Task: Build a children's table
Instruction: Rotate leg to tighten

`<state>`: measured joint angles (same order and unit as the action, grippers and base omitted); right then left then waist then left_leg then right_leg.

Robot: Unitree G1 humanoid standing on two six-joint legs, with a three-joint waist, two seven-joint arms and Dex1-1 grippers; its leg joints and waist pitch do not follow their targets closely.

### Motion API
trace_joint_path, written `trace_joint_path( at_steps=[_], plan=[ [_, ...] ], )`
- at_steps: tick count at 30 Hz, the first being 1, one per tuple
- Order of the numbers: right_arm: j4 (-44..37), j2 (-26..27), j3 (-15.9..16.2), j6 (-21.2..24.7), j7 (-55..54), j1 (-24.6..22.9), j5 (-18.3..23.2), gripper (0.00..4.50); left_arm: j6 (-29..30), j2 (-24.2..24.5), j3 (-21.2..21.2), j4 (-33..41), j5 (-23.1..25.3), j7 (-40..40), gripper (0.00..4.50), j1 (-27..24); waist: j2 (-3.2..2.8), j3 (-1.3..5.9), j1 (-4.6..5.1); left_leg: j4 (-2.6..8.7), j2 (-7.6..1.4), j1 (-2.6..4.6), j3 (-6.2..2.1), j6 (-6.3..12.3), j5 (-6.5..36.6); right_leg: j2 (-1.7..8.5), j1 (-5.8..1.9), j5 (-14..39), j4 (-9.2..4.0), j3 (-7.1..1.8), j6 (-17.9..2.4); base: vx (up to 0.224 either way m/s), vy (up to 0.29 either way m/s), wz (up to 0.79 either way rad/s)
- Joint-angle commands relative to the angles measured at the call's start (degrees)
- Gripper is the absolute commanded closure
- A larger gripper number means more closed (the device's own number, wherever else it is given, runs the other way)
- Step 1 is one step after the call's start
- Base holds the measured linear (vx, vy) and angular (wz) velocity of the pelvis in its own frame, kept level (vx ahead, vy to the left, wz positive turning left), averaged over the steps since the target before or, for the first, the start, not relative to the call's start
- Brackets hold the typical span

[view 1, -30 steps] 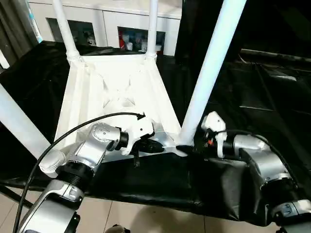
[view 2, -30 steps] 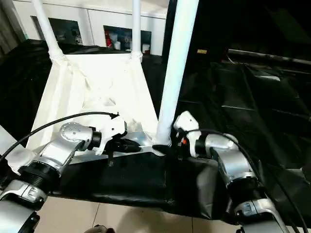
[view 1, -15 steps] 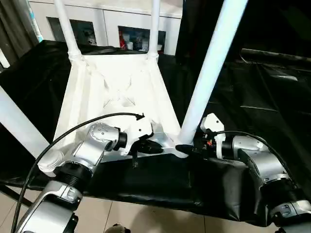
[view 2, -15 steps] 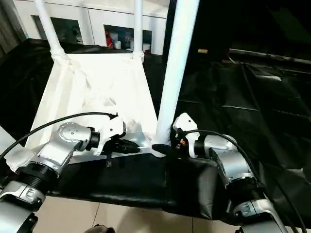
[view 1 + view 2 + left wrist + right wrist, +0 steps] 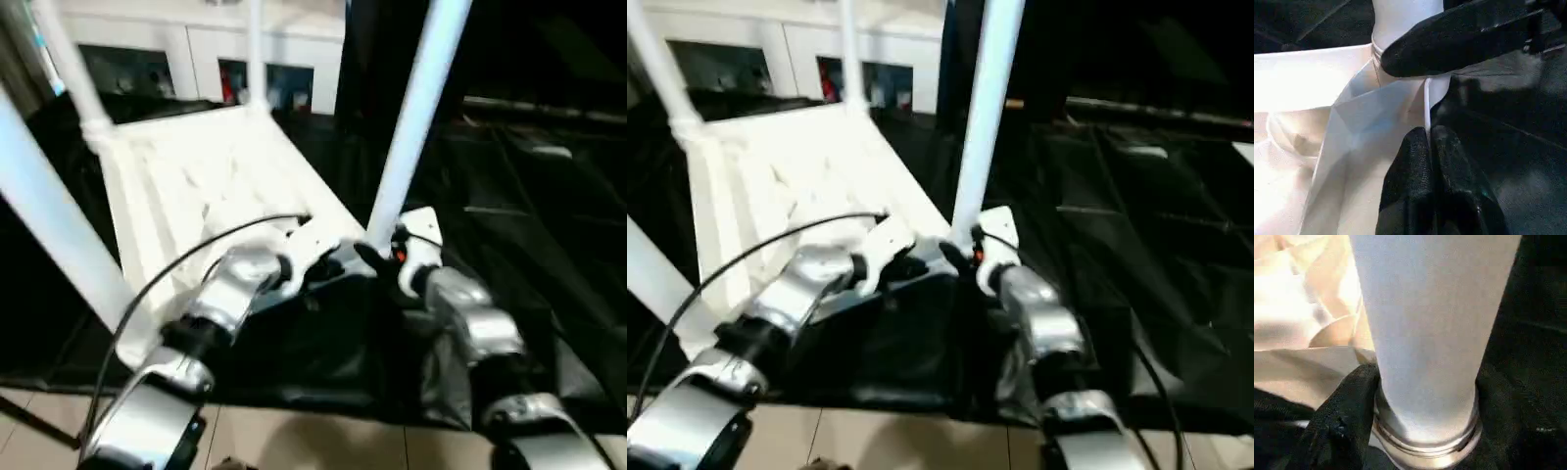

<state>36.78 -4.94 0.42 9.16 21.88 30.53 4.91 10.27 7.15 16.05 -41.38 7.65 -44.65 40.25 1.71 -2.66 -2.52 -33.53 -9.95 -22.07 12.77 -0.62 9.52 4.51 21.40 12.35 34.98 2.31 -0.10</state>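
Note:
The children's table lies upside down: a white ribbed tabletop (image 5: 196, 176) with white legs standing up from its corner sockets. My right gripper (image 5: 377, 255) clasps the near right leg (image 5: 416, 117) at its base; in the right wrist view that leg (image 5: 1430, 308) stands between the fingers, one black finger (image 5: 1344, 416) pressed against its collar. My left gripper (image 5: 343, 262) is shut on the tabletop's thin near rim (image 5: 1426, 105), just beside that socket. The right gripper's finger (image 5: 1459, 39) crosses the leg's base right above it.
A white cabinet with glass doors (image 5: 196, 69) stands behind the table. Black cloth (image 5: 549, 215) covers the surface under and right of the tabletop. Its front edge drops to a tiled floor (image 5: 294, 441). A black cable (image 5: 196, 259) arcs over my left forearm.
The table has turned, and its near right corner has moved away from me. My right gripper's fingers have closed in round the leg's base. The left gripper keeps its pinch on the rim.

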Motion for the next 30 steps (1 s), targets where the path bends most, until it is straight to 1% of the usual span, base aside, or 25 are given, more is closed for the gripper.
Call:
trace_joint_path(
  at_steps=[1, 2, 3, 4, 5, 6, 7, 8, 9, 11, 12, 13, 15, 16, 17, 18, 20, 22, 24, 25, 26, 27, 28, 29, 30],
  plan=[
    [0.7, 3.9, 4.2, 0.1, 1.4, 0.9, -0.4, 1.82, -0.2, -3.7, 2.7, -1.2, 0.5, 0.1, 4.50, 0.4, 0.02, 3.15, 0.05, 4.44, -3.89, 1.76, -2.64, -1.85, 16.1, 4.62, -0.64, 10.6, -4.74, -2.60, -11.4, 0.000, 0.000, 0.00],
    [0.4, 4.0, 4.5, -1.8, 3.0, 0.9, -0.3, 1.82, -1.1, -3.1, 2.4, -0.9, 0.3, -0.9, 4.50, 0.1, 0.42, 3.12, -0.11, 4.32, -3.90, 1.66, -2.53, -0.84, 15.2, 4.75, -0.79, 10.1, -4.77, -2.57, -11.6, 0.000, 0.000, 0.00],
    [0.2, 3.9, 4.4, -2.3, 4.1, 0.8, 0.1, 1.82, -1.5, -2.7, 2.3, -0.7, 0.1, -1.5, 4.50, 0.0, 0.36, 3.09, -0.17, 4.28, -3.89, 1.62, -2.55, -0.58, 15.0, 4.83, -0.82, 10.3, -4.78, -2.58, -11.7, 0.000, 0.000, 0.00],
    [-0.3, 3.6, 4.1, -2.5, 5.6, 0.6, 0.9, 1.27, -1.8, -2.0, 2.2, -0.2, -0.1, -2.4, 4.50, -0.3, 0.21, 3.13, -0.19, 4.28, -3.93, 1.58, -2.54, -0.27, 14.4, 4.76, -0.85, 10.0, -4.71, -2.58, -11.7, 0.000, 0.000, 0.00],
    [-0.4, 3.5, 4.0, -2.6, 5.8, 0.6, 1.1, 1.13, -1.8, -1.9, 2.2, 0.0, -0.2, -2.6, 4.50, -0.4, 0.24, 3.11, -0.17, 4.32, -3.98, 1.64, -2.54, -0.03, 14.3, 4.65, -0.78, 9.9, -4.67, -2.55, -11.7, 0.000, 0.000, 0.00],
    [-0.8, 3.1, 3.7, -2.7, 6.7, 0.4, 1.5, 1.13, -1.9, -1.4, 2.1, 0.4, -0.4, -3.2, 4.50, -0.6, 0.23, 3.11, -0.16, 4.33, -4.01, 1.62, -2.54, 0.06, 14.3, 4.67, -0.79, 9.8, -4.65, -2.53, -11.8, 0.000, 0.000, 0.00],
    [-2.8, 0.7, 4.0, -2.4, 11.7, -0.4, 2.5, 1.07, -3.0, 0.8, 2.0, 2.1, -1.4, -6.3, 4.50, -1.8, 0.26, 3.21, -0.21, 4.25, -4.02, 1.50, -2.55, 0.39, 14.0, 4.73, -0.92, 8.9, -4.52, -2.52, -12.0, 0.000, 0.000, 0.00],
    [-2.8, 0.7, 4.0, -2.4, 11.7, -0.4, 2.5, 0.92, -3.0, 0.8, 2.0, 2.1, -1.4, -6.3, 4.50, -1.8, 0.38, 3.22, -0.25, 4.24, -4.04, 1.42, -2.57, 0.75, 13.6, 4.68, -1.05, 8.3, -4.48, -2.48, -11.9, 0.000, 0.000, 0.00],
    [-5.0, -2.6, 5.3, -1.8, 17.2, -1.6, 2.6, 0.77, -4.4, 3.1, 2.2, 4.1, -2.6, -10.5, 4.50, -3.3, 0.41, 3.35, -0.44, 4.00, -4.10, 1.27, -2.50, 1.94, 11.4, 4.64, -1.28, 4.8, -4.04, -2.41, -12.4, 0.000, 0.000, 0.00],
    [-6.2, -4.3, 6.2, -1.4, 20.0, -2.3, 2.6, 0.68, -5.0, 4.3, 2.3, 5.3, -3.3, -13.0, 4.50, -4.1, 0.45, 3.37, -0.35, 3.84, -4.02, 1.18, -2.34, 2.96, 9.9, 4.48, -1.27, 2.3, -3.76, -2.39, -12.8, 0.000, 0.000, 0.00],
    [-7.5, -6.6, 7.0, -1.5, 23.2, -3.2, 2.6, 0.68, -5.6, 5.9, 2.5, 7.1, -4.4, -16.1, 4.50, -5.4, 0.41, 3.27, -0.38, 3.79, -4.01, 1.19, -2.26, 3.63, 9.7, 4.55, -1.15, 2.0, -3.78, -2.40, -13.3, 0.000, 0.000, 0.00],
    [-8.3, -8.2, 7.4, -1.4, 25.6, -3.7, 2.8, 0.68, -5.8, 6.9, 2.5, 8.3, -5.1, -18.0, 4.50, -6.1, 0.47, 3.25, -0.53, 3.77, -4.09, 1.26, -2.24, 3.80, 9.8, 4.59, -1.23, 2.8, -3.84, -2.36, -13.5, 0.000, 0.000, 0.00],
    [-9.7, -11.3, 8.2, -1.2, 30.1, -4.7, 3.2, 0.68, -5.4, 9.1, 2.7, 10.5, -6.0, -21.4, 4.50, -7.5, 0.37, 3.17, -0.67, 3.80, -4.19, 1.31, -2.23, 3.69, 10.3, 4.61, -1.18, 3.7, -3.89, -2.43, -13.5, 0.000, 0.000, 0.00],
    [-10.4, -13.4, 8.5, -0.9, 32.8, -5.1, 3.3, 0.68, -5.0, 10.5, 2.8, 11.7, -6.2, -22.9, 4.50, -8.1, 0.20, 3.09, -1.01, 3.92, -4.34, 1.65, -2.15, 3.02, 11.5, 4.42, -0.85, 5.5, -3.95, -2.42, -13.6, 0.000, 0.000, 0.00],
    [-10.5, -13.9, 8.5, -0.9, 33.3, -5.2, 3.3, 0.68, -4.9, 10.8, 2.8, 11.8, -6.2, -23.1, 4.50, -8.2, 0.25, 3.09, -1.11, 3.96, -4.37, 1.71, -2.13, 2.75, 11.6, 4.34, -0.83, 5.8, -3.92, -2.39, -13.5, 0.000, 0.000, 0.00],
    [-10.4, -14.7, 8.6, -1.3, 34.6, -5.2, 3.0, 0.68, -5.1, 11.1, 2.4, 11.8, -6.5, -23.3, 4.50, -8.3, 0.14, 3.00, -1.22, 4.11, -4.44, 1.78, -2.12, 2.04, 12.2, 4.25, -0.67, 6.4, -3.90, -2.39, -13.5, 0.000, 0.000, 0.00],
    [-10.1, -15.2, 8.8, -1.4, 35.5, -5.2, 2.9, 0.68, -5.0, 11.2, 2.2, 11.8, -6.6, -23.6, 4.50, -8.3, 0.33, 2.94, -1.14, 4.27, -4.35, 1.75, -2.21, 0.65, 13.9, 4.39, -0.66, 8.3, -4.01, -2.43, -13.3, 0.000, 0.000, 0.00],
    [-9.8, -16.3, 9.7, -1.9, 37.6, -5.3, 2.0, 0.68, -4.8, 11.6, 2.1, 12.2, -7.0, -24.2, 4.50, -8.5, 0.40, 2.97, -1.05, 4.24, -4.28, 1.73, -2.29, 0.13, 14.9, 4.56, -0.66, 9.7, -4.16, -2.48, -13.0, 0.000, 0.000, 0.00],
    [-9.2, -17.0, 10.6, -2.4, 38.5, -5.3, 1.3, 0.68, -4.1, 11.7, 1.9, 12.6, -7.3, -24.4, 4.50, -8.7, 0.51, 3.02, -1.06, 4.14, -4.24, 1.68, -2.27, 0.18, 14.3, 4.60, -0.74, 9.1, -4.14, -2.53, -12.9, 0.000, 0.000, 0.00],
    [-9.3, -17.2, 10.8, -2.3, 38.7, -5.3, 1.5, 0.84, -3.9, 11.8, 1.8, 13.0, -7.4, -24.6, 4.50, -8.8, 0.55, 3.05, -1.02, 4.06, -4.19, 1.58, -2.25, 0.56, 13.3, 4.59, -0.78, 8.0, -4.03, -2.54, -13.0, 0.000, 0.000, 0.00],
    [-9.2, -17.0, 10.6, -2.1, 38.5, -5.2, 1.7, 0.84, -3.9, 11.8, 1.8, 12.9, -7.4, -24.5, 4.50, -8.8, 0.56, 3.14, -1.03, 3.99, -4.17, 1.57, -2.24, 0.80, 12.7, 4.57, -0.86, 7.2, -3.92, -2.52, -13.2, 0.000, 0.000, 0.00],
    [-9.1, -16.7, 10.3, -1.7, 38.4, -5.0, 2.2, 0.95, -4.0, 11.8, 1.8, 13.0, -7.4, -24.5, 4.50, -8.8, 0.58, 3.18, -1.00, 3.86, -4.12, 1.51, -2.19, 1.44, 11.6, 4.55, -0.89, 5.8, -3.80, -2.51, -13.5, 0.000, 0.000, 0.00],
    [-9.0, -16.4, 10.2, -1.5, 38.5, -4.9, 2.5, 0.95, -4.0, 11.8, 1.8, 12.9, -7.3, -24.4, 4.50, -8.7, 0.58, 3.22, -1.06, 3.76, -4.11, 1.57, -2.11, 1.98, 10.9, 4.48, -0.85, 4.8, -3.73, -2.48, -13.7, 0.000, 0.000, 0.00],
    [-8.9, -16.2, 10.0, -1.4, 38.6, -4.8, 2.7, 0.95, -4.1, 11.7, 1.7, 12.9, -7.3, -24.4, 4.50, -8.7, 0.57, 3.21, -1.06, 3.74, -4.11, 1.55, -2.11, 2.19, 10.7, 4.49, -0.88, 4.6, -3.70, -2.47, -13.9, 0.000, 0.000, 0.00],
    [-8.9, -16.1, 10.0, -1.4, 38.6, -4.8, 2.7, 1.06, -4.1, 11.7, 1.7, 12.9, -7.2, -24.4, 4.50, -8.7, 0.58, 3.19, -1.09, 3.72, -4.12, 1.52, -2.10, 2.40, 10.6, 4.46, -0.89, 4.6, -3.70, -2.43, -14.0, 0.000, 0.000, 0.00]
  ],
)
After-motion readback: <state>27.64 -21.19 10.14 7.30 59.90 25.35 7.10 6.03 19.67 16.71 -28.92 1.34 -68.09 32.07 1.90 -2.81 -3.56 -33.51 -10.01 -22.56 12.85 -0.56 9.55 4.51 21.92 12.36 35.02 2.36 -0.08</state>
